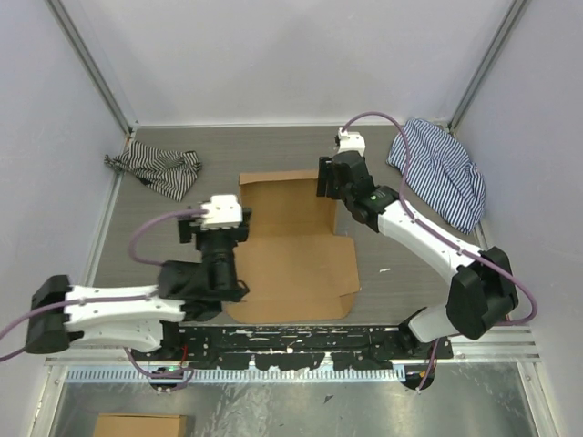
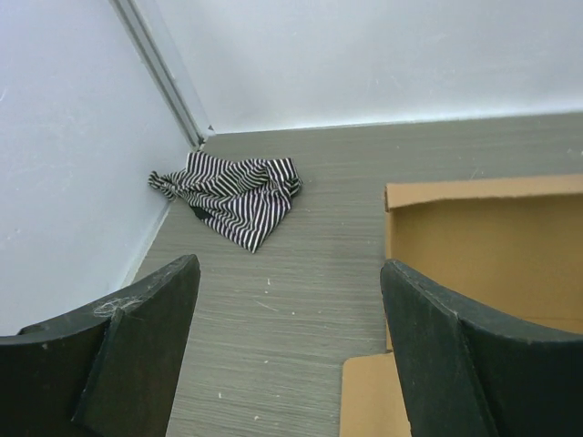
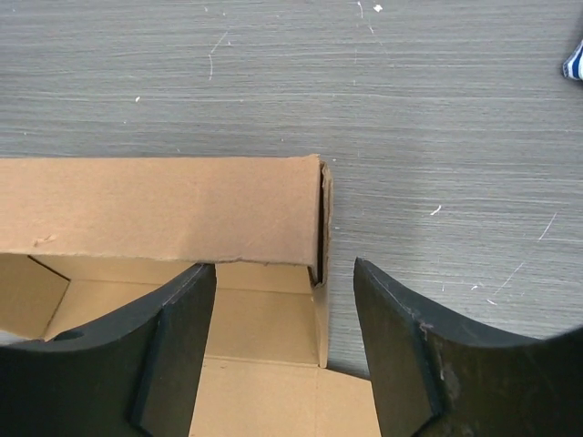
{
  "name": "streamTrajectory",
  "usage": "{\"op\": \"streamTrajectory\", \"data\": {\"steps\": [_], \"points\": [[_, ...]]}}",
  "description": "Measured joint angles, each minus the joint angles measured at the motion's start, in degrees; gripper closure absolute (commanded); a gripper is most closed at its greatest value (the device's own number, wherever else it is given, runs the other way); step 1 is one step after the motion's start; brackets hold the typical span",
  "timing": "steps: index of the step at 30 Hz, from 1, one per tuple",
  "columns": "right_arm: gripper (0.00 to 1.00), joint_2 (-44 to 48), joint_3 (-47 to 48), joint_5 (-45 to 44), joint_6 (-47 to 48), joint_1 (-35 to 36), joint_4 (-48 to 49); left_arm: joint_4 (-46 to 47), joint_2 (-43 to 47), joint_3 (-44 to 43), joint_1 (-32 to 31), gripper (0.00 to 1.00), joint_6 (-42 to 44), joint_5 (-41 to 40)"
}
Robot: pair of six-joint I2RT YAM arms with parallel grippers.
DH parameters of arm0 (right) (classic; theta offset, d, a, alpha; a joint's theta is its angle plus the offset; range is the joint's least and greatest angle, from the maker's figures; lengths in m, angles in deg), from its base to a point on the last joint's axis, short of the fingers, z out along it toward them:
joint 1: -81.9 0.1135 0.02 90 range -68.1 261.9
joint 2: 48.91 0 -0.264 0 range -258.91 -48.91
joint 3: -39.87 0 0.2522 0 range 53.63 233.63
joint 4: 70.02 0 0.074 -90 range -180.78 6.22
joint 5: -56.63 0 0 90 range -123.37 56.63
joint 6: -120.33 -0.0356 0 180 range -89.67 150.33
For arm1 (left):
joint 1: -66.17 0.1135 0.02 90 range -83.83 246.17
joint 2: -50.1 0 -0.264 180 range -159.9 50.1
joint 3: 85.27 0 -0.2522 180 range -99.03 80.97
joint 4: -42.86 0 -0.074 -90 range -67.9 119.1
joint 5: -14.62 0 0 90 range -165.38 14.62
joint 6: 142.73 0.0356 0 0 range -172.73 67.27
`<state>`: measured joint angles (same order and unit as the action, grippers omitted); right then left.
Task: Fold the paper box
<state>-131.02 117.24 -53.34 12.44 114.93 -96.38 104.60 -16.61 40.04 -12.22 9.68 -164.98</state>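
Paper box (image 3: pixel 164 209) wall upright in R wrist cam, unclear from top; L pincer (image 2: pixel 290 269), R pincer (image 3: pixel 282 269) spread.

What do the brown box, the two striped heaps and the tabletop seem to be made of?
Paper box: matte brown cardboard, with cut edges and creased flaps. Black-and-white cloth and blue-and-white cloth: soft fabric, crumpled into folds. Table: grey wood-grain surface, perhaps laminate.
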Motion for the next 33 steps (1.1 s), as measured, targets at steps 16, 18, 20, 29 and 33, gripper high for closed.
{"op": "streamTrajectory", "data": {"steps": [16,18,20,29,33], "points": [[0.37,4.4,12.4,8.0,17.3,2.6,-10.2,-44.3,32.5,-4.4,-11.0,0.27,-21.1,-0.4],[0.37,4.4,13.9,8.1,21.1,5.1,-11.0,-46.7,32.3,-4.2,-11.5,0.27,-21.7,-0.3],[0.36,4.4,14.2,7.2,25.4,9.5,-11.6,-48.3,32.4,-3.8,-11.6,0.27,-22.1,-0.3],[0.34,4.4,5.3,1.8,41.5,24.7,-10.3,-50.4,37.6,1.9,-11.8,0.26,-23.6,-0.3],[0.35,4.4,3.0,0.4,47.0,24.7,-7.1,-51.1,39.6,4.2,-11.8,0.26,-24.7,-0.3]]}}
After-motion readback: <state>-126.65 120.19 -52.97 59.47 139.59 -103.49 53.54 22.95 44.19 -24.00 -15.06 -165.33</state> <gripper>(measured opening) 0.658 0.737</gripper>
